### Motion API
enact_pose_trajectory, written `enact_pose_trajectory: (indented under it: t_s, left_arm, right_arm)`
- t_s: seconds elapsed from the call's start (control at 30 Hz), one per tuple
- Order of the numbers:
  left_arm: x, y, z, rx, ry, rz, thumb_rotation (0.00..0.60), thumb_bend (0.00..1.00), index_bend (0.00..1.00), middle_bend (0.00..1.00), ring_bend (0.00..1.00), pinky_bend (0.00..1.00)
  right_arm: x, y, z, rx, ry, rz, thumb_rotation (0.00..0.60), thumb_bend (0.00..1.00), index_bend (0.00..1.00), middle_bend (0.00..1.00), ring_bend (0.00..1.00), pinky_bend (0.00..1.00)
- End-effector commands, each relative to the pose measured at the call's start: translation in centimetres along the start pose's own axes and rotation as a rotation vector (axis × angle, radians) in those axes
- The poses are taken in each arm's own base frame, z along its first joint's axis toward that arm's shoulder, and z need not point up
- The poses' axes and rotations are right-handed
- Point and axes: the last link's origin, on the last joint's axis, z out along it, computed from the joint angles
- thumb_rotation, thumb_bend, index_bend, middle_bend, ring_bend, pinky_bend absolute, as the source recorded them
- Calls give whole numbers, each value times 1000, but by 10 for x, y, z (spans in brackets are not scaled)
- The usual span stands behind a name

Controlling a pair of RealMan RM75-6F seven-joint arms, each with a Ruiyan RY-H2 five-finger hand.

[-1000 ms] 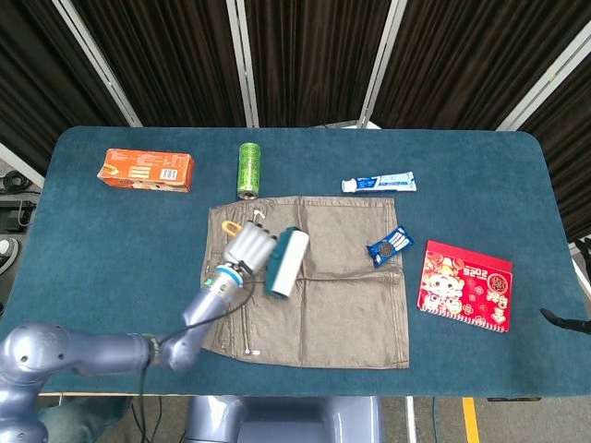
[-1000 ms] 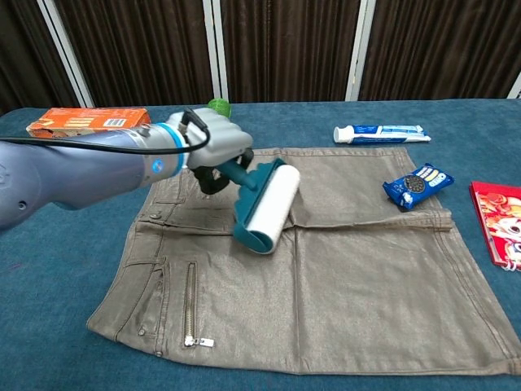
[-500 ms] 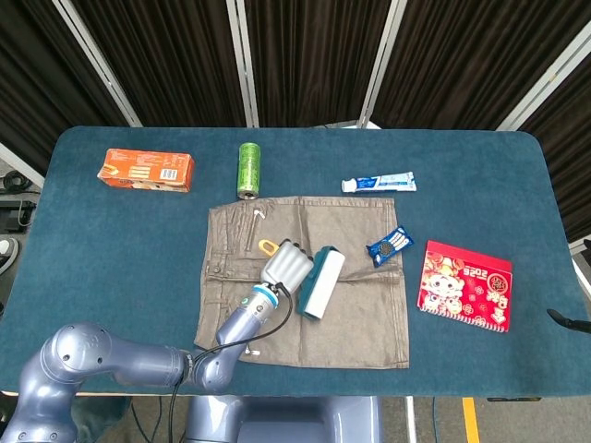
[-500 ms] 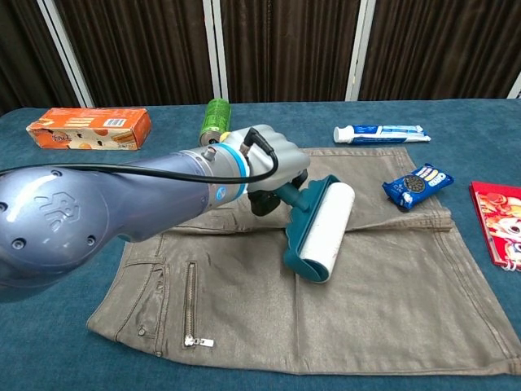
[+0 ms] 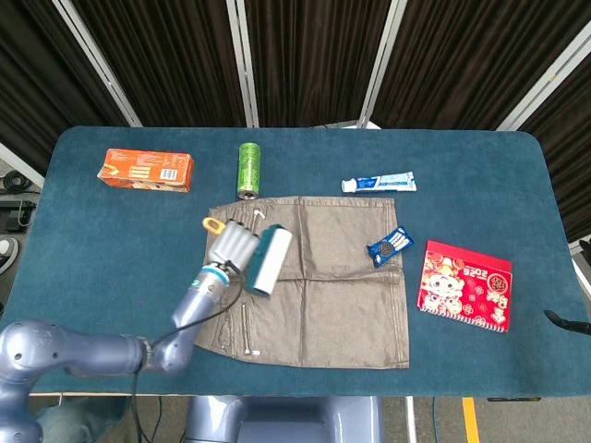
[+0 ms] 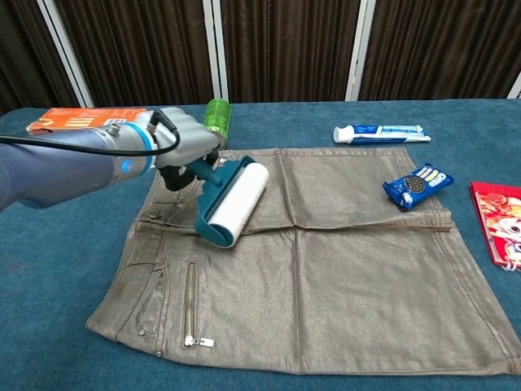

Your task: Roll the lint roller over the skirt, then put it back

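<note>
One grey arm reaches in from the lower left, its left hand (image 6: 181, 144) clenched around the handle of the teal lint roller with white drum (image 6: 230, 201), which rests on the taupe skirt (image 6: 326, 269), left of centre

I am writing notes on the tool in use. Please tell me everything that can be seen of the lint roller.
The lint roller has a white cylinder in a teal frame with a teal handle. The left hand grips the handle. The cylinder lies on the upper left part of the grey-brown skirt, near the waistband, running diagonally, its lower end nearer the chest camera. Its surface looks clean as far as the views show.
</note>
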Motion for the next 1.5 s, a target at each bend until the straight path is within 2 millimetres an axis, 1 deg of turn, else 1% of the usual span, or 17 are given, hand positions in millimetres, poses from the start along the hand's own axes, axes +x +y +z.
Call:
enact_pose_trajectory:
  t_s: [0.03,0.17,0.4,0.47,0.63,0.87,0.9,0.97,1.0,1.03,1.07,1.1,1.13,1.17,1.23,1.3,1.5]
  left_arm:
    - [-18,-25,-6,31,-26,-3,600,779,605,441,393,464]
    - [-38,-56,-16,70,-53,3,600,778,605,441,393,465]
    - [-59,-94,-28,135,-83,-29,600,778,606,441,393,464]
    - [-71,-107,-34,159,-97,-62,600,778,605,441,393,465]
    - [-88,-120,-42,169,-109,-104,600,779,606,441,393,464]
    - [-100,-126,-46,170,-103,-132,600,742,592,427,384,461]
    - [-103,-127,-47,169,-104,-130,600,676,562,398,364,454]
    - [-108,-129,-49,172,-113,-142,600,407,438,282,279,402]
    - [-110,-130,-51,176,-115,-154,600,211,322,175,187,330]
    - [-111,-132,-51,179,-116,-160,600,73,202,81,95,248]
    - [-112,-133,-53,183,-118,-168,600,26,130,36,47,200]
    - [-113,-135,-55,188,-119,-177,600,1,56,3,7,151]
    - [-112,-140,-58,213,-106,-192,600,0,16,0,0,119]
    - [-110,-144,-63,236,-86,-197,600,0,4,0,0,99]
    - [-107,-150,-71,270,-61,-218,600,0,0,0,0,38]
    - [-102,-156,-82,312,-32,-280,600,0,0,0,0,9]
    - [-89,-177,-121,421,82,-452,600,0,0,0,0,0]
  right_arm:
    - [-1,-1,0,2,-1,-2,600,0,0,0,0,0]
    - [-2,-3,0,6,-1,-6,600,0,0,0,0,0]
    - [-4,-8,0,18,-7,-15,600,0,0,0,0,0]
    - [-5,-10,-1,24,-9,-20,600,0,0,0,0,0]
    - [-7,-12,-3,30,-10,-28,600,0,0,0,0,0]
    - [-7,-15,-5,37,-7,-36,600,0,0,0,0,0]
    - [-7,-16,-5,38,-7,-37,600,0,0,0,0,0]
    - [-8,-16,-6,40,-7,-39,600,0,0,0,0,0]
    - [-8,-17,-7,41,-6,-40,600,0,0,0,0,0]
    - [-7,-17,-7,42,-5,-40,600,0,0,0,0,0]
    - [-8,-17,-7,43,-7,-40,600,0,0,0,0,0]
    - [-8,-17,-7,43,-6,-40,600,0,0,0,0,0]
    - [-8,-18,-8,43,-8,-40,600,0,0,0,0,0]
    - [-8,-18,-8,46,-8,-41,600,0,0,0,0,0]
    - [-9,-19,-9,51,-9,-41,600,0,0,0,0,0]
    - [-9,-20,-10,59,-9,-40,600,0,0,0,0,0]
    - [-8,-21,-12,73,-6,-30,600,0,0,0,0,0]
